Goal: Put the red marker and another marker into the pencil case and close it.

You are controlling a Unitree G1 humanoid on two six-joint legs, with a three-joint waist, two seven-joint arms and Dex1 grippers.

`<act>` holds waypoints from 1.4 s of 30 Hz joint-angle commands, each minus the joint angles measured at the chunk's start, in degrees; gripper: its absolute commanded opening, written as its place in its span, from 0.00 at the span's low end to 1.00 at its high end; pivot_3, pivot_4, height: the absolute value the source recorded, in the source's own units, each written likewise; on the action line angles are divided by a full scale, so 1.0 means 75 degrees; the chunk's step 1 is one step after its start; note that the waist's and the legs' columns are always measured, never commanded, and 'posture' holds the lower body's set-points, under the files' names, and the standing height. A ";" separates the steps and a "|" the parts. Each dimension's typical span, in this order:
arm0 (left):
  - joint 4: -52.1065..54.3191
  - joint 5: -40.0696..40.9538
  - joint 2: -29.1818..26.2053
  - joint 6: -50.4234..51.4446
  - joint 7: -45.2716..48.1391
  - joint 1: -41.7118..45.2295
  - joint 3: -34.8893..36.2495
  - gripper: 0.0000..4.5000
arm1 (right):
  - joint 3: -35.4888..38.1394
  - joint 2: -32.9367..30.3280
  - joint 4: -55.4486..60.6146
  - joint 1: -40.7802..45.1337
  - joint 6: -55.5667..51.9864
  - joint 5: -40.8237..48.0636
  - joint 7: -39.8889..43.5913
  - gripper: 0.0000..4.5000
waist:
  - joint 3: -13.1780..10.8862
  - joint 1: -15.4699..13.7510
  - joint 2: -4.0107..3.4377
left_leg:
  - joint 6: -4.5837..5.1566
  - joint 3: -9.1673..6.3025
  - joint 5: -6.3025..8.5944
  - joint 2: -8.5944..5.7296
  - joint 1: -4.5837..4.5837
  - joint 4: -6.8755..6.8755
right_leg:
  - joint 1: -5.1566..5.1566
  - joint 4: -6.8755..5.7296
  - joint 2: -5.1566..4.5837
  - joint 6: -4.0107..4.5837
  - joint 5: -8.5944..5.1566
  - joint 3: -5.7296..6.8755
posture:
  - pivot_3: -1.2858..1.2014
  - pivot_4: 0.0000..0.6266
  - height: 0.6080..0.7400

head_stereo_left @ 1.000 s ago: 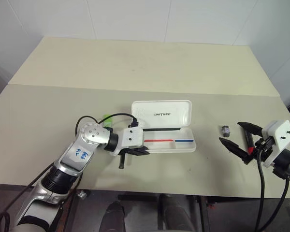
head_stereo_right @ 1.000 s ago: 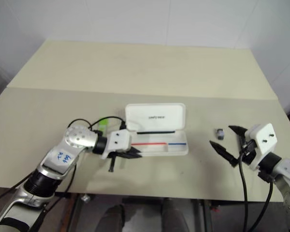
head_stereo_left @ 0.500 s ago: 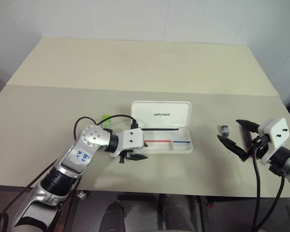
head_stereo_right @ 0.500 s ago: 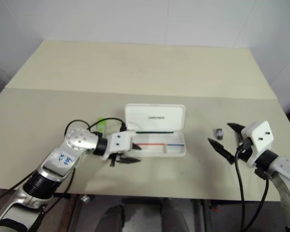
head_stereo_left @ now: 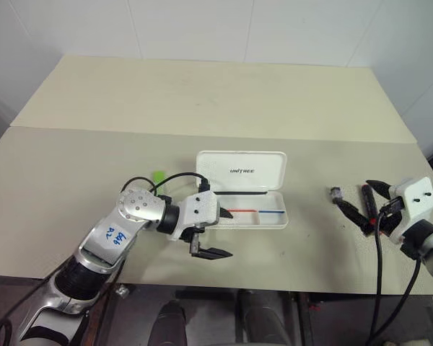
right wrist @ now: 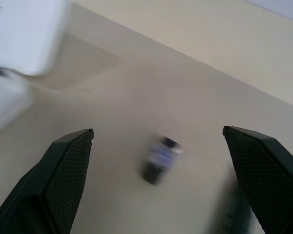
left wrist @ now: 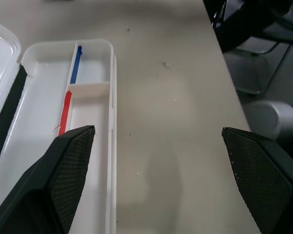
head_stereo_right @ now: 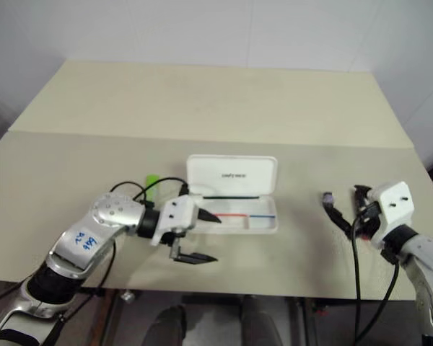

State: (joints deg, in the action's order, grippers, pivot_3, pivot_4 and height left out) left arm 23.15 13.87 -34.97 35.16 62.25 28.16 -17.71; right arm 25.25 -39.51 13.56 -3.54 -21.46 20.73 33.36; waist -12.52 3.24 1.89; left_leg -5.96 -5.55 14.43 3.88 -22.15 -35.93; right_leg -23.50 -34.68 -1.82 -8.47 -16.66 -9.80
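Beige table (head_stereo_left: 94, 158) bears a small grey object (head_stereo_left: 335, 192) beside the right gripper (head_stereo_left: 362, 201).

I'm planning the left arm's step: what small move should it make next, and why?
Probably swing the left gripper, open and empty in front of the pencil case, back toward the lime-green marker lying on the table on the far side of its arm. The open case's tray seems to hold no marker yet.

Bare lab: beige table (head_stereo_left: 202, 94), white walls (head_stereo_left: 187, 29)
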 commanded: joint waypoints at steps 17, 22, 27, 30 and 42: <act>-0.0766 0.1100 -0.0642 -0.0441 0.0336 0.0317 0.1473 0.99 | 0.0287 0.0777 -0.1651 0.0563 -0.0730 -0.0092 -0.1586 1.00 | 0.0001 0.0053 0.0000 | 0.0001 0.0002 0.0001 0.0000 0.0001 0.0003 | 0.0001 0.0006 0.0000 0.0000 0.0002 -0.0001 | 0.52 0.24 1.00; -0.0853 0.1199 -0.0664 -0.0547 0.0279 0.0321 0.1614 1.00 | 0.0260 0.0786 -0.1739 0.0621 -0.0784 -0.0046 -0.1600 0.63 | 0.0001 0.0064 0.0000 | 0.0001 0.0002 0.0001 0.0000 0.0001 0.0003 | 0.0002 0.0008 0.0000 -0.0002 0.0004 -0.0001 | 0.52 0.24 1.00; -0.1085 0.1178 -0.0700 -0.0712 0.0272 0.0376 0.1706 1.00 | 0.0306 0.0758 -0.1699 0.0599 -0.0686 -0.0042 -0.1537 0.23 | 0.0001 0.0019 0.0000 | 0.0001 0.0001 0.0001 0.0000 -0.0001 0.0003 | 0.0002 0.0010 0.0000 -0.0002 0.0004 -0.0001 | 0.52 0.24 1.00; -0.1309 0.1160 -0.0721 -0.0898 0.0319 0.0408 0.1780 1.00 | 0.0430 0.0678 -0.1633 0.0678 -0.0435 -0.0072 -0.1547 0.13 | 0.0001 0.0024 0.0000 | 0.0001 0.0002 0.0001 0.0000 -0.0003 0.0005 | 0.0002 0.0017 0.0000 -0.0003 0.0005 -0.0001 | 0.52 0.24 1.00; -0.2235 0.1281 -0.0827 -0.1847 0.0849 0.0367 0.2033 1.00 | -0.0185 -0.0030 0.0652 0.2025 -0.0814 0.0993 -0.0439 0.13 | -0.0004 0.0189 -0.0009 | 0.0002 0.0004 0.0000 0.0000 0.0004 0.0048 | -0.0007 0.0016 0.0000 -0.0004 0.0002 -0.0004 | 0.52 0.24 1.00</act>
State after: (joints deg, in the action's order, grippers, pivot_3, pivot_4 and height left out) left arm 6.24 22.41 -40.75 22.82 67.81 30.54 -4.36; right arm 25.32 -38.61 13.96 11.11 -26.33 25.72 27.50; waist -12.54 4.66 1.82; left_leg -5.94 -5.52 14.43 3.88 -22.10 -35.52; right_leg -23.56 -34.57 -1.82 -8.51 -16.65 -9.83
